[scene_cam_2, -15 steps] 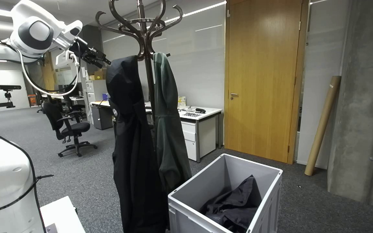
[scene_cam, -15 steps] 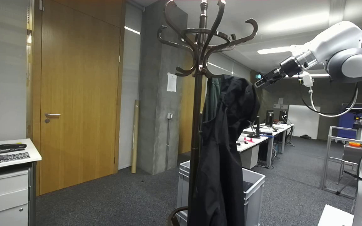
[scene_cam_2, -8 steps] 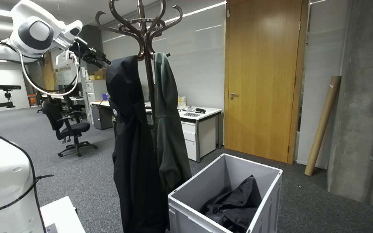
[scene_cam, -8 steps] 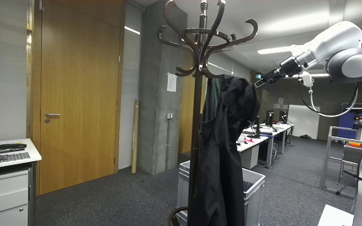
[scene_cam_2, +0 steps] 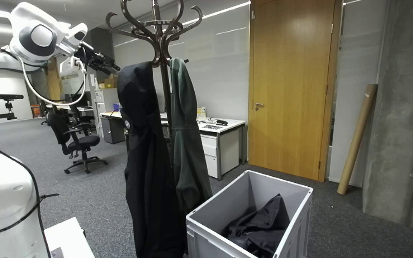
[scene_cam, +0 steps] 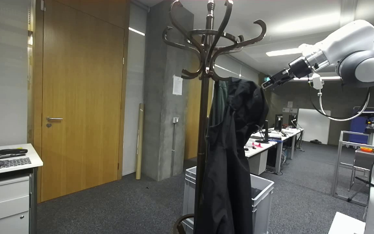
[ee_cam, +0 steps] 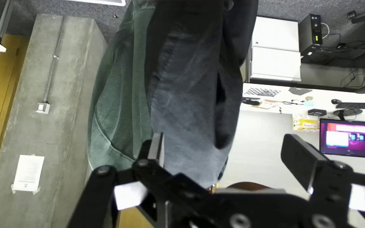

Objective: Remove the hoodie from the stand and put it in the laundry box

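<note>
The black hoodie (scene_cam: 227,156) hangs limp from a low hook of the dark-brown stand (scene_cam: 204,97); the hoodie (scene_cam_2: 149,161) and stand (scene_cam_2: 164,80) show in both exterior views. My gripper (scene_cam: 266,85) is beside the top of the hoodie, at about hood height; it also shows in an exterior view (scene_cam_2: 116,68). In the wrist view my gripper (ee_cam: 223,147) is open and empty, with the hoodie (ee_cam: 192,95) ahead, nearer the left finger. The light-grey laundry box (scene_cam_2: 264,184) stands on the floor by the stand, with a dark garment (scene_cam_2: 264,224) inside.
A dark green coat (scene_cam_2: 188,136) hangs right beside the hoodie, and in the wrist view it (ee_cam: 116,117) is behind the left finger. The stand's curled hooks (scene_cam: 255,35) reach out above the hoodie. Desks (scene_cam: 261,146) and a concrete pillar (scene_cam: 174,136) stand behind.
My gripper has moved slightly, and the arm has shifted a little with it. The hoodie, stand and box have not moved.
</note>
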Controlling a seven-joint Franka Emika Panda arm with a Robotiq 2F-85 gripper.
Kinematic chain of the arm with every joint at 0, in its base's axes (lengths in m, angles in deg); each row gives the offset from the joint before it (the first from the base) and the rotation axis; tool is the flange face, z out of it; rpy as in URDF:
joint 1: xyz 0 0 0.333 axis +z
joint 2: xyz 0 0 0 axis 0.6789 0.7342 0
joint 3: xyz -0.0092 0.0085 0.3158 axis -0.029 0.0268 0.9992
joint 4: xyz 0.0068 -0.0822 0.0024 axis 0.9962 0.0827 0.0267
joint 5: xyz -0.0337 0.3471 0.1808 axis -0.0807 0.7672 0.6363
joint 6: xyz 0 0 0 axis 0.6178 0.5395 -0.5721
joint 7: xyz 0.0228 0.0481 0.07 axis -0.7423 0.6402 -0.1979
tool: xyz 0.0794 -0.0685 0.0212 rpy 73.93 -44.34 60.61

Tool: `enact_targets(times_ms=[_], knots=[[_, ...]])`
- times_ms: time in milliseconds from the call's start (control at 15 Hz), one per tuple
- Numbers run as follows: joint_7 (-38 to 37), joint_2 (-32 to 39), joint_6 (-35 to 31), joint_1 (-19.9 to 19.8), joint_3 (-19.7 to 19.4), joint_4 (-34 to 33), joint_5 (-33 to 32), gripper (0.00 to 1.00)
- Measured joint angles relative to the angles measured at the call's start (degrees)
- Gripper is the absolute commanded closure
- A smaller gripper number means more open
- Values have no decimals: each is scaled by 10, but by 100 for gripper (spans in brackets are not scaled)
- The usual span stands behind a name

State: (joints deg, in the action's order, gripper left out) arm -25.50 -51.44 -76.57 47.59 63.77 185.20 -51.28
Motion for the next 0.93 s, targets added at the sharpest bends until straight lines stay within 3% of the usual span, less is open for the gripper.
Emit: enact_targets(times_ms=[333, 733, 933], knots=[[3, 10, -51, 1, -4, -1, 0, 0], [10, 15, -63, 4, -46, 5, 2, 0], [23, 28, -101, 16, -69, 13, 11, 0]])
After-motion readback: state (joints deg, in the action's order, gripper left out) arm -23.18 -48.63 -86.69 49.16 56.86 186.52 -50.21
